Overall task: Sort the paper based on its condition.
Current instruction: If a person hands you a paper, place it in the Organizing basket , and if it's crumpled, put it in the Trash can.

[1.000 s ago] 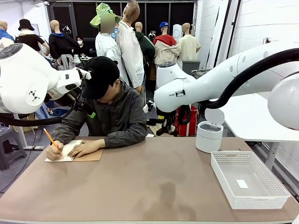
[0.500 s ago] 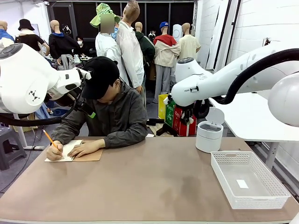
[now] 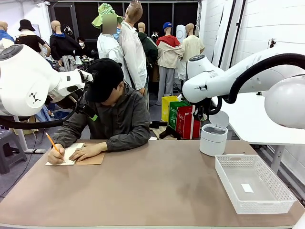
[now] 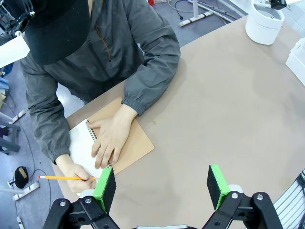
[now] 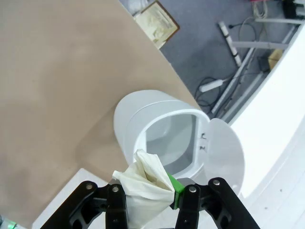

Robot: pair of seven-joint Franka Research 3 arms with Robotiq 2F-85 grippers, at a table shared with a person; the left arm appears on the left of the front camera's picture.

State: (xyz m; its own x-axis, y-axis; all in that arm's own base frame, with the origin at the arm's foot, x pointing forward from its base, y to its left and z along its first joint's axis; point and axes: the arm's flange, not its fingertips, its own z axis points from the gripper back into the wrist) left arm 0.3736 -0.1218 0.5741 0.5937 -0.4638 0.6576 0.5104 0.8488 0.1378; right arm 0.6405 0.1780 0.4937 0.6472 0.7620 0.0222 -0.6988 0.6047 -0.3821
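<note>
**Crumpled paper [image 5: 141,183] carried over the bin [image 5: 127,121]**

Within the last second the right arm was swung from mid-table across to the bin, whose lid was seen flipped open. The paper was pinched tight in the right gripper [image 5: 147,196], just above the bin's mouth; a drop was judged next. The left gripper [image 4: 162,183] was held wide open and empty, above the table near the notepad [image 4: 82,145].

A white mesh basket [image 3: 264,206] sits on the brown tabletop [image 3: 157,191]. Just behind it stands a round white bin [image 3: 212,140], lid open. Far left of it lies a spiral notepad [image 3: 93,160], and a seated person holds a pencil [image 3: 51,140].
</note>
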